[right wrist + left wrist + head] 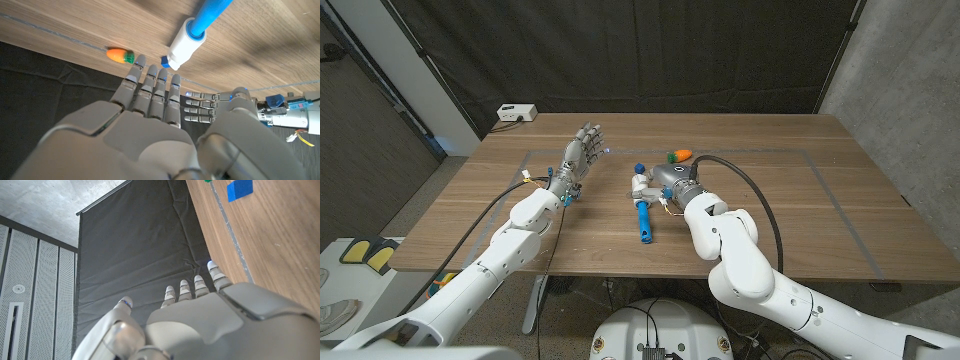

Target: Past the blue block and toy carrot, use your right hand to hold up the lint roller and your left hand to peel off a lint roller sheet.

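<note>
Right hand (665,180): released, fingers spread beside lint roller (642,208) | left hand (580,152): released, raised | risk: roller rolling off toward carrot (680,155) if nudged.

Black curtain (620,50) hangs behind the wooden table (800,210).

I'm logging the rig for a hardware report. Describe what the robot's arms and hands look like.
Both arms have glossy white rounded shells with black cables running along them. The left hand and right hand are light grey, with segmented fingers. Blue glints sit at some fingertips in the wrist views. Coloured wires and a small blue part show at the left wrist.
</note>
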You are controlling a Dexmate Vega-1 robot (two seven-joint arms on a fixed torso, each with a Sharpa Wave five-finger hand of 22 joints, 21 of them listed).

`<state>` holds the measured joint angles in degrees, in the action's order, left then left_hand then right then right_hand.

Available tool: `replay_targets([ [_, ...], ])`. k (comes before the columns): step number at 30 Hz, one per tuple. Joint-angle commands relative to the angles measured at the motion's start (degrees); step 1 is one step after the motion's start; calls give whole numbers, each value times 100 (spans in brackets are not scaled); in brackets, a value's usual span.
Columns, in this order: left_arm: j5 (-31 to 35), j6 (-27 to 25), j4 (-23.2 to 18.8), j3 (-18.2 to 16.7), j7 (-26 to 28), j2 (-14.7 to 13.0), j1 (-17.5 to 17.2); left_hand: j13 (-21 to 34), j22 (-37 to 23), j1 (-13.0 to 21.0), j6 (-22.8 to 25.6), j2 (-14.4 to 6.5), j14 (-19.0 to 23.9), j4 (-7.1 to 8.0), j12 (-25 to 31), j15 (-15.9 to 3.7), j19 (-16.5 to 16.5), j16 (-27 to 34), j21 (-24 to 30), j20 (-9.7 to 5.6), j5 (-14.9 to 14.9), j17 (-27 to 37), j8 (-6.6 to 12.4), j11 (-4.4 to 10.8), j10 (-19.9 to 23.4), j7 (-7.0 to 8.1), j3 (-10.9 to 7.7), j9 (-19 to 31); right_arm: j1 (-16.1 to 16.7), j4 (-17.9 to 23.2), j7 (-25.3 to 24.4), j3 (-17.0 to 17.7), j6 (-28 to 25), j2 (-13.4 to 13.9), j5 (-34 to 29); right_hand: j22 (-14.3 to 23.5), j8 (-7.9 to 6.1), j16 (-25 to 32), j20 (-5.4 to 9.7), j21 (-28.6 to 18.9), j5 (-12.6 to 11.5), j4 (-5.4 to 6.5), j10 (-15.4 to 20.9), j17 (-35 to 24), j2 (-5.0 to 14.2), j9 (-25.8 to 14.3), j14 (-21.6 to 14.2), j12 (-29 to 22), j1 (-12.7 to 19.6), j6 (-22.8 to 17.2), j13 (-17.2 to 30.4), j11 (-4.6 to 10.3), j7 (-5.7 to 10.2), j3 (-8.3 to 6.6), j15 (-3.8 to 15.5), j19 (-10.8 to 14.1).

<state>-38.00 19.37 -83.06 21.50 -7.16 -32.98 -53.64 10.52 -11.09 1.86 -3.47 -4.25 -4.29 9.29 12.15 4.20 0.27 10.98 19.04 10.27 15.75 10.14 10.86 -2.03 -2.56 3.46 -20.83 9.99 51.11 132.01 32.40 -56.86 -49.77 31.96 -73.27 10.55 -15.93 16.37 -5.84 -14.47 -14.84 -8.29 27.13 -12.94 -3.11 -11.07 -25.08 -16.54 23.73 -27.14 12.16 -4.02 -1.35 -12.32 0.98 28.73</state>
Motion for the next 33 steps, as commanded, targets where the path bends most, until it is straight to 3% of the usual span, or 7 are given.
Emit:
replay_targets([
  [1,25,-1,-87,-23,23,-51,-23,34,-15,-7,27,-225,4,-2,7,-30,29,-24,-29,11,16,14,-13,-21,28,24,9,19,434,-322,390,308,398,-502,-792,26,-64,60,6,25,-53,18,91,-20,-144,-9,-103,-33,-32,-144,20,30,12,87,52,-28],
  [15,83,-33,18,55,-41,7,162,34,-16,-9,34,-220,9,-2,1,-31,27,-25,-44,25,18,14,-14,-32,32,19,21,19,776,-723,384,679,723,-909,-1137,29,-60,71,39,40,-117,-19,191,-31,-269,-12,-199,-48,69,-247,30,73,68,152,127,-17],
  [33,149,55,-91,65,-77,-25,167,34,-17,-12,39,-220,13,0,-3,-25,35,-26,-56,34,20,14,-16,-20,38,24,32,19,935,-904,445,782,813,-1057,-1137,33,-67,69,74,54,-229,-49,266,-60,-252,-18,-255,-42,329,-405,45,132,97,140,192,4],
])
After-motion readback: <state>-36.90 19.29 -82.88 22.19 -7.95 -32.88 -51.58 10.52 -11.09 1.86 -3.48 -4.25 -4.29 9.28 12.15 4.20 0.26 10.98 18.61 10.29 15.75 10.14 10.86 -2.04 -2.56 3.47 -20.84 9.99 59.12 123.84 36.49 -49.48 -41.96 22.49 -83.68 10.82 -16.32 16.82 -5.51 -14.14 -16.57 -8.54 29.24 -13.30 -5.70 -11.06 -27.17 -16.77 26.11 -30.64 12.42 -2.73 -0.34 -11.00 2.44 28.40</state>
